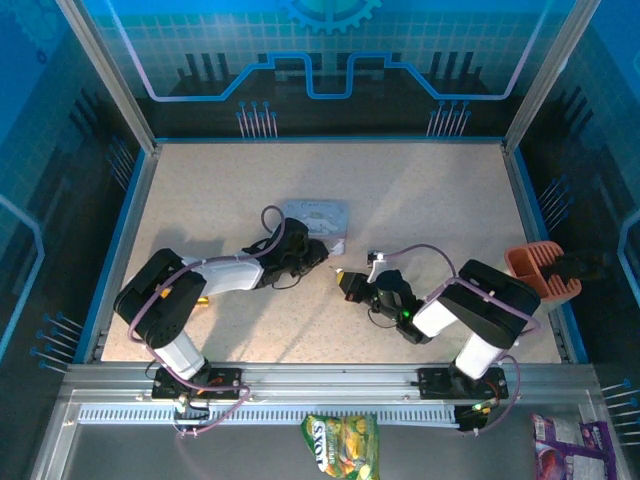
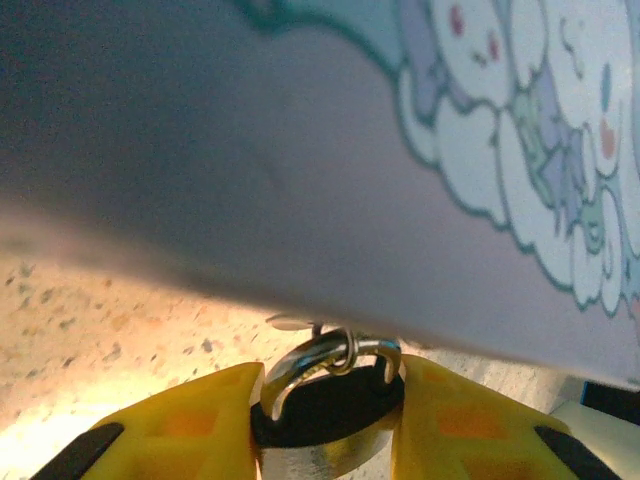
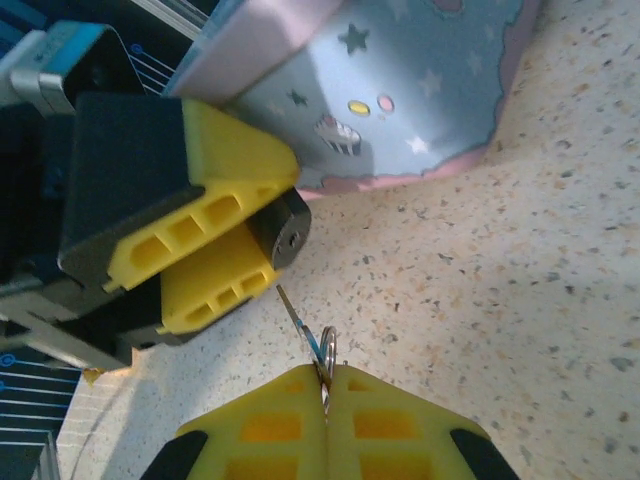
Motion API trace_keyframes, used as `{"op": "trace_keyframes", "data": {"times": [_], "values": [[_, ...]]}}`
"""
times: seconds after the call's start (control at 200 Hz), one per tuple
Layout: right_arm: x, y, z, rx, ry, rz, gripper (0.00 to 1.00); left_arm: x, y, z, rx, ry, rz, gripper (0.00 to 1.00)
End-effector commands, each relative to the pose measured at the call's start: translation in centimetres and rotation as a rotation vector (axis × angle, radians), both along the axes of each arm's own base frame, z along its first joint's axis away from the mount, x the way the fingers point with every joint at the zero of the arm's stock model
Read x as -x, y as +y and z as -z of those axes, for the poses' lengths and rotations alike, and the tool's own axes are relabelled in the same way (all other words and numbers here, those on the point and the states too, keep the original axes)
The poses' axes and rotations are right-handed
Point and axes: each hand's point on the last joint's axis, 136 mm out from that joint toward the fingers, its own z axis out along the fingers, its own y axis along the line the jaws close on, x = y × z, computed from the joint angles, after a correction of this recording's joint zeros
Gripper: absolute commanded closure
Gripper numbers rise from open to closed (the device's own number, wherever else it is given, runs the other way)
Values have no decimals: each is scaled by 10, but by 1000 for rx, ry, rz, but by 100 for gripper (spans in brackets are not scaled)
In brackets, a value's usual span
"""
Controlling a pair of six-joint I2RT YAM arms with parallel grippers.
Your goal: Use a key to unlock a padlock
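While the left gripper (image 2: 330,415) clamps the tiny dark padlock (image 3: 282,236) between its yellow fingers, just beside the pale blue cartoon tin (image 3: 400,110), the right gripper (image 3: 325,385) pinches the key (image 3: 298,318) at its ring end, fingers pressed together. The slim blade points toward the padlock's keyhole face, its tip just short of it, above the speckled table (image 3: 500,300).

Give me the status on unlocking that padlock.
Done: the left gripper clamps the padlock, and the right gripper pinches the key. In hand: the key's tip sits just below the keyhole, not yet inside. Left: line it up, insert, turn, free the shackle.
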Motion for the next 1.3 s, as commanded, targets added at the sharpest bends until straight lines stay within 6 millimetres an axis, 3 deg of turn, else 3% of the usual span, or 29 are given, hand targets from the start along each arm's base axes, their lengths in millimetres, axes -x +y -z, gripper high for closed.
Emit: {"op": "trace_keyframes", "data": {"times": [0.0, 0.17, 0.31, 0.495, 1.296], "values": [[-8, 5, -15, -87, -62, 38, 100, -1, -17, -35, 151, -51, -12, 88], [-8, 6, -3, -96, -44, 42, 100, 3, -22, -37, 214, -31, -21, 89], [-7, 2, -16, -82, -101, 47, 100, 6, -19, -34, 224, -21, -41, 89], [-3, 5, -9, -84, -75, 28, 100, 7, -21, -36, 263, -11, -62, 90], [-7, -1, -22, -76, -129, 71, 100, 10, -20, -39, 361, 13, -140, 92]]}}
